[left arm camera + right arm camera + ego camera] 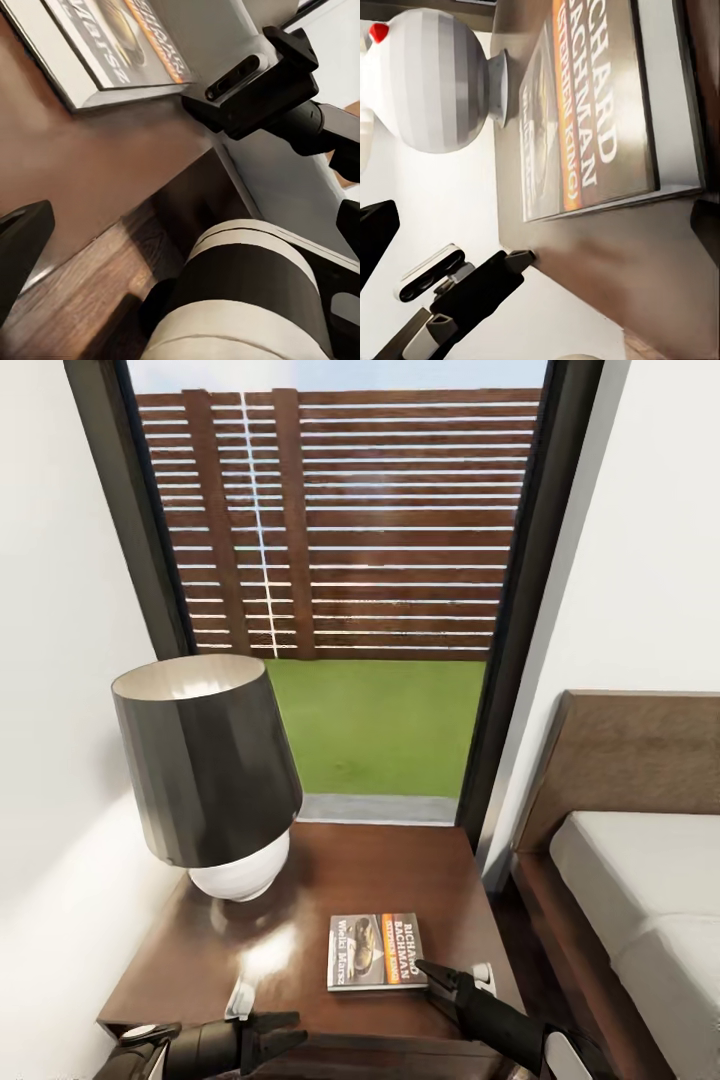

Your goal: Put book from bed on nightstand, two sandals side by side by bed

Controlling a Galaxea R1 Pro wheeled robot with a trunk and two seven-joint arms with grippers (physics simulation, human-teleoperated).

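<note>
the book (375,951) lies flat on the nightstand (330,880), near its front edge, with the lamp (210,770) further back to the left. the right pincer (440,978) sits just beside the book's right edge, its tips about touching the corner; the jaws look spread, with nothing between them. the main risk, as i judge it, is that pulling this arm away could catch that corner and drag the book towards the front edge. the left pincer (275,1032) hangs low at the front of the nightstand, left of the book and apart from it, jaws spread and empty. the bed (640,880) stands off to the right.
</note>
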